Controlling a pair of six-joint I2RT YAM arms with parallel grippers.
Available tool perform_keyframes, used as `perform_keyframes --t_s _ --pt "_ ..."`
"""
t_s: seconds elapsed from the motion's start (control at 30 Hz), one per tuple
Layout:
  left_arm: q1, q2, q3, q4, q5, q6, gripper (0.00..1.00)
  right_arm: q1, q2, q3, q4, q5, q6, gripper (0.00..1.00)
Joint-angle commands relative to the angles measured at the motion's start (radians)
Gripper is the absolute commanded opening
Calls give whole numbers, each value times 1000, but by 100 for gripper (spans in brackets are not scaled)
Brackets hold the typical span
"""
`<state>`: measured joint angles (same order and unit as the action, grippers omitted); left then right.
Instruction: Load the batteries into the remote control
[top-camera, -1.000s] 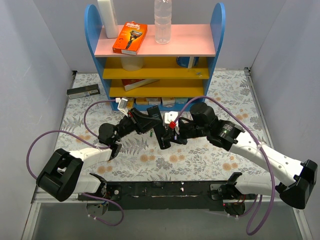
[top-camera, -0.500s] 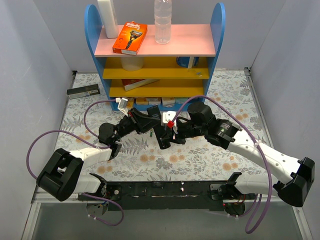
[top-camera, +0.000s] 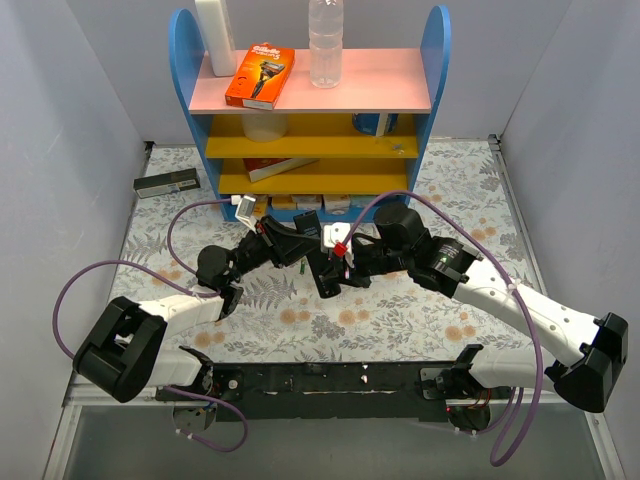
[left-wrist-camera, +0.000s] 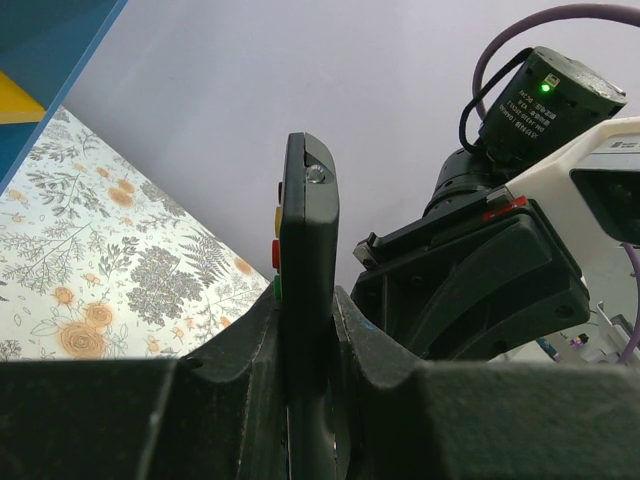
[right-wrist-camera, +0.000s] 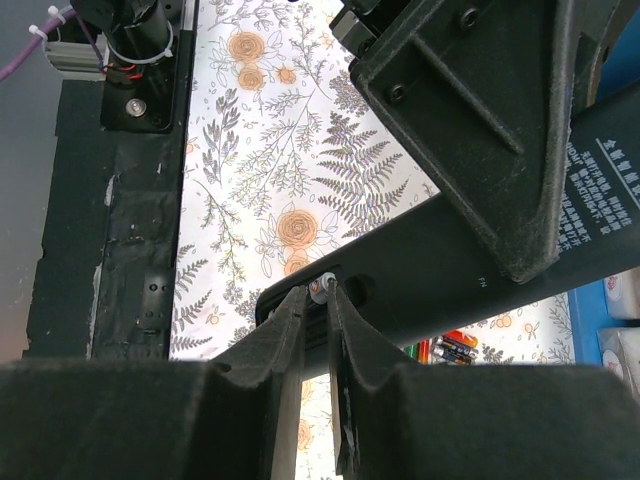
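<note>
"Can you see the remote from where you are?"

"Yes, the left hand (left-wrist-camera: 306, 300) has it. The remote (left-wrist-camera: 308, 230) stands edge-on between its two fingers, which are clamped on the two flat sides. The far end pokes up past the tips, and small yellow, red and green buttons run down one side."

"Is it resting on the table?"

"No, it's lifted off. It's over the middle of the flowered table (top-camera: 440, 190), in front of the blue shelf (top-camera: 305, 95)."

"And the other arm?"

"The right hand (right-wrist-camera: 320, 300) has come up against the remote from the opposite side. Its fingers (right-wrist-camera: 285, 350) are drawn nearly together, with only a thin slot between them. The tips sit at the open battery slot in the remote's back, near its rounded end. A small pale round bit shows between the tips, but I cannot tell whether that's a battery."

"Any batteries lying about?"

"A few. The batteries (right-wrist-camera: 448, 347) lie side by side on the table under the remote, their red, green and dark ends peeking out beneath its edge. Neither hand touches those."
</note>
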<state>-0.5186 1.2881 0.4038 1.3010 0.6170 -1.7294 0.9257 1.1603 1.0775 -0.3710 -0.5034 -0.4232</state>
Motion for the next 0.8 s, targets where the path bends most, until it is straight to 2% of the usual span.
perform_keyframes --t_s 0.0,0.77 --pt "0 -24 46 44 -16 -32 0 1 12 33 -36 5 -25 21" --pt "0 -30 82 3 -8 -27 0 33 82 87 -172 57 -121 21"
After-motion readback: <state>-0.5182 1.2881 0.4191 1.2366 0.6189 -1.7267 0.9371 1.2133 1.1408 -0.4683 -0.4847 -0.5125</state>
